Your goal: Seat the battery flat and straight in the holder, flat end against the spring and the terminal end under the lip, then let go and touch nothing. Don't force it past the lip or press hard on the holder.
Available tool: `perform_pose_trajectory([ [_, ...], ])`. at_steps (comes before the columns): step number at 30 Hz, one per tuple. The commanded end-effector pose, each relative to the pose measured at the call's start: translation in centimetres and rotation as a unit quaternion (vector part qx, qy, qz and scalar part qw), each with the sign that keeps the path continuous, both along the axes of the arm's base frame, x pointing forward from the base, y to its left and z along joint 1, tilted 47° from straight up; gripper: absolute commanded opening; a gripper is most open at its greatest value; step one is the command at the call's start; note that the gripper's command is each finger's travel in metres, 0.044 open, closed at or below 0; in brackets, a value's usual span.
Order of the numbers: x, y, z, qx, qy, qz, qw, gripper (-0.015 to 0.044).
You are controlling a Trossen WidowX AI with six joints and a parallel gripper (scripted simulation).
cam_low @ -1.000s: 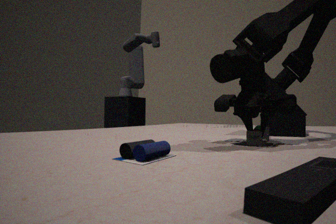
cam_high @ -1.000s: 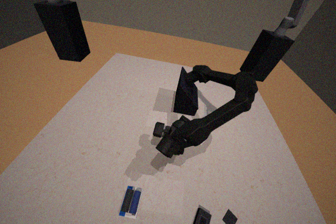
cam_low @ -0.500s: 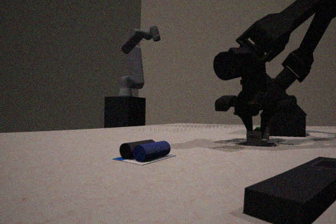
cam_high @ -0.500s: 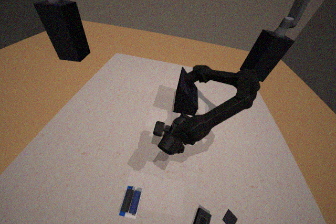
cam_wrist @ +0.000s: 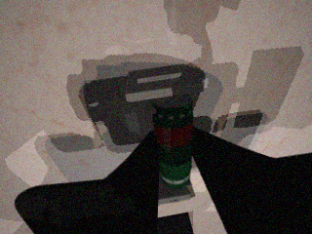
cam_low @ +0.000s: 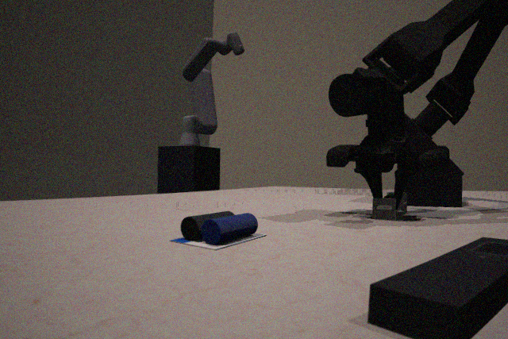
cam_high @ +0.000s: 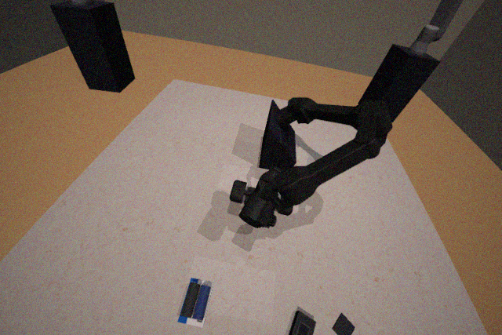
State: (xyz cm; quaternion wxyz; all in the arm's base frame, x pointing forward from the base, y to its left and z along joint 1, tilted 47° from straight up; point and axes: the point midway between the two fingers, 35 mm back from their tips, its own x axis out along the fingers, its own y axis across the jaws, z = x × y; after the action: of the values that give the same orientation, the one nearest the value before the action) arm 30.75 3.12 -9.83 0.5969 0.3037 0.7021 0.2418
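My gripper [cam_low: 387, 194] [cam_wrist: 172, 134] points down, shut on the battery. The battery [cam_wrist: 175, 155], green with a red band and a dark end, stands out between the fingers in the wrist view. The holder [cam_low: 384, 209] is a small grey box at the fingertips in the exterior view. In the wrist view, a grey surface, seemingly part of the holder, shows beside the battery's pale-ringed end. The spring and lip cannot be made out, nor whether the battery touches the holder. In the top view the arm hides the battery and holder.
A dark cylinder [cam_high: 189, 299] [cam_low: 194, 226] and a blue cylinder [cam_high: 202, 302] [cam_low: 230, 229] lie side by side on a blue-and-white card [cam_high: 195, 322] [cam_low: 243, 240]. A black box [cam_low: 426, 298] lies at the near right, with a dark square [cam_high: 343, 325] beyond it.
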Motion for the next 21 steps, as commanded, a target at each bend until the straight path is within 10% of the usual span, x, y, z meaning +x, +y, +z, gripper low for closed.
perform_pose_trajectory([
  [1, 0.34, 0.05, 0.08, -0.001, -0.015, -0.005, 1.0, 0.008],
  [21, -0.05, 0.33, 0.19, -0.009, -0.043, -0.031, 0.999, 0.008],
])
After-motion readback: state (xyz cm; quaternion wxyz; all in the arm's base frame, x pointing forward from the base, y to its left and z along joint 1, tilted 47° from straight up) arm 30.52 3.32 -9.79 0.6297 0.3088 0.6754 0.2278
